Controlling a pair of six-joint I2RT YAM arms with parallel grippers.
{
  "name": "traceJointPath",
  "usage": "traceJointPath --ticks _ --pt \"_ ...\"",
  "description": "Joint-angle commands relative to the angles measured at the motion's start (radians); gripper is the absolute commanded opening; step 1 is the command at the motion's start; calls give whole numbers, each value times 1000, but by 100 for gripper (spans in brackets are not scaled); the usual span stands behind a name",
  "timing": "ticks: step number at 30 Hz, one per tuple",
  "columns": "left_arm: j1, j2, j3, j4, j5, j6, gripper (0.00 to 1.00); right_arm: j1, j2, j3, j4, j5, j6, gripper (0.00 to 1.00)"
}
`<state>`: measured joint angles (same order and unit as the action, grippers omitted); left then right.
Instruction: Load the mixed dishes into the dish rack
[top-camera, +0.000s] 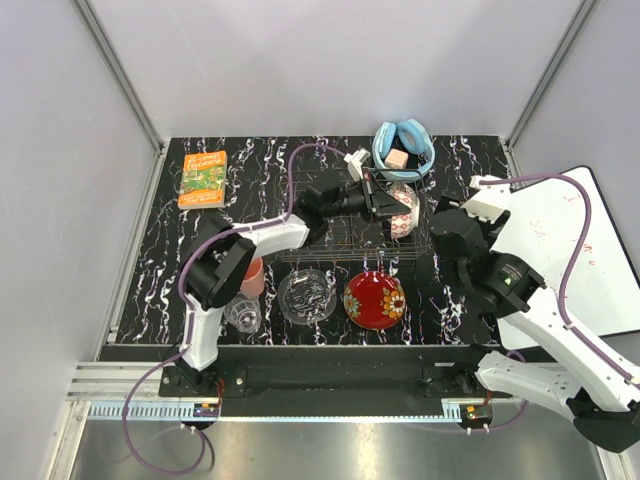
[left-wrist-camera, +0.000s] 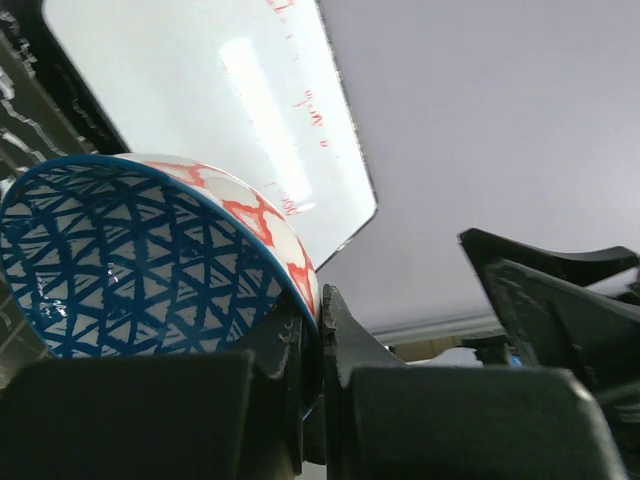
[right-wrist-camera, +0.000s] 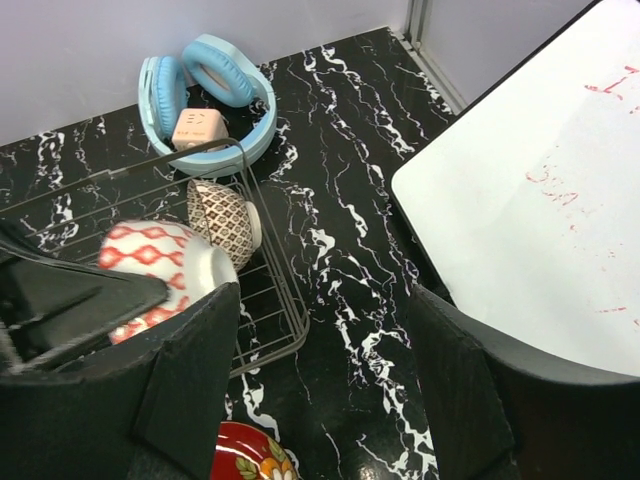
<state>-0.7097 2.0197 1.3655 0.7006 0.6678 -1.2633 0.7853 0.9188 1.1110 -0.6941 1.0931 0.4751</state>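
Dish rack (top-camera: 352, 243) is the biggest task thing you have here: the silvery wire rack stands on the black marbled table (top-camera: 150, 290), in its far middle part. To the right of the table lies a white board (top-camera: 560, 230). Your left arm (top-camera: 260, 240) reaches across the rack from the left. The left jaws are clamped on the rim of the blue patterned bowl (left-wrist-camera: 130, 270), which is tilted on its side over the right end of the rack; you cannot tell from these views if it touches the wires. Your right arm (top-camera: 560, 330) comes in from the right, and the right jaws stand wide apart with nothing between them, above bare table just beside the rack's right wall. The orange-green book (top-camera: 203, 178) lies at the far left corner, well apart from the rack. The light-blue headphones (top-camera: 403, 148) lie just behind the rack's far right corner. In front of the rack, on the table, you see the red floral plate (top-camera: 375, 299) and, left of it, the clear glass dish (top-camera: 306, 296). The beige speckled bowl (right-wrist-camera: 222, 220) lies on its side in the rack's far right corner, just beside the blue patterned bowl. The salmon-pink cup (top-camera: 252, 277) is partly hidden by the left arm, and the small glass tumbler (top-camera: 243, 314) stands just in front of it. A small pink cube (top-camera: 397, 158) sits inside the headphones' ring.
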Motion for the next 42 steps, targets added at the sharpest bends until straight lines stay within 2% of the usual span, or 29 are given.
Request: traceJointPath --ticks 1,11,16,18,19,21,22,23,27,28,31,35,37,41,42 --pt "-51 17 4 -7 -65 107 0 2 -37 4 41 -21 36 75" --pt "-82 120 46 4 -62 102 0 0 -72 -11 30 -52 34 75" --pt "-80 139 52 -3 -60 123 0 0 -66 -16 33 -44 26 79" --pt "-80 140 59 -16 -54 151 11 2 -61 -17 33 -50 28 82" --pt "-80 137 67 -33 -51 165 12 2 -60 -17 31 -52 31 83" --pt "-82 131 102 -123 -42 232 21 0 -60 -19 31 -56 39 83" --pt "-82 123 109 -147 -40 252 30 0 -60 -19 33 -58 39 84" --pt "-80 117 112 -160 -39 289 55 2 -57 -19 31 -59 40 84" --pt "-85 82 150 -347 -50 421 86 2 -47 -10 15 -61 60 84" --pt "-86 67 155 -380 -54 450 90 0 -46 -4 13 -64 66 84" --pt "-88 34 162 -460 -60 530 99 0 -40 4 -1 -68 79 84" --pt "-82 -15 188 -558 -65 643 99 2 -20 15 -25 -82 92 84" --pt "-79 -59 225 -663 -62 698 99 0 -11 18 -62 -99 115 83" --pt "-24 -177 231 -838 -40 841 99 2 15 10 -148 -247 203 82" --pt "-8 -203 225 -924 -39 876 99 2 17 3 -188 -283 230 82"
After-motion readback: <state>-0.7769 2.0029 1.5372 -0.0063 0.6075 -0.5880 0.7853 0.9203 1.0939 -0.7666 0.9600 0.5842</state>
